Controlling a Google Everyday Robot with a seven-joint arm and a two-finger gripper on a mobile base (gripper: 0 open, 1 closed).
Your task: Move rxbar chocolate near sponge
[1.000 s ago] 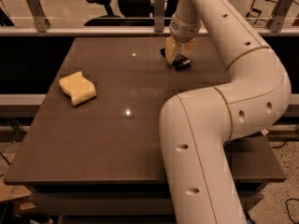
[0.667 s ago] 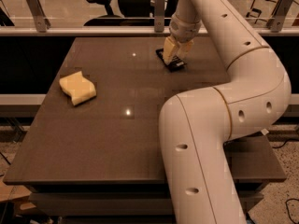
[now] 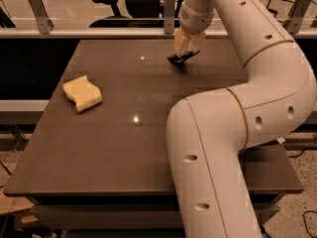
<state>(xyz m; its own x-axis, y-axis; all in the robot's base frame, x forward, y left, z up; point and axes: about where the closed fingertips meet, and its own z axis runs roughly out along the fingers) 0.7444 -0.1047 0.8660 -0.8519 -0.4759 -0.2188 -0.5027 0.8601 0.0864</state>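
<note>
The rxbar chocolate (image 3: pixel 181 57) is a small flat black wrapper at the far middle of the table. It hangs tilted from the tan fingers (image 3: pixel 181 41) of my gripper (image 3: pixel 183 51), just above the tabletop, with its shadow beneath. The gripper is shut on it and points down from the arm's wrist. The sponge (image 3: pixel 82 92) is a pale yellow foam block with wavy edges. It lies flat at the left side of the table, well to the left of the gripper and nearer to the front.
The dark brown table (image 3: pixel 124 148) has a metal rail (image 3: pixel 89 32) along its far edge. My white arm (image 3: pixel 233 133) covers the right half of the view. An office chair (image 3: pixel 116 4) stands beyond the rail.
The gripper has closed on the rxbar chocolate and raised it slightly off the table, shifting a little to the left. The sponge has not moved.
</note>
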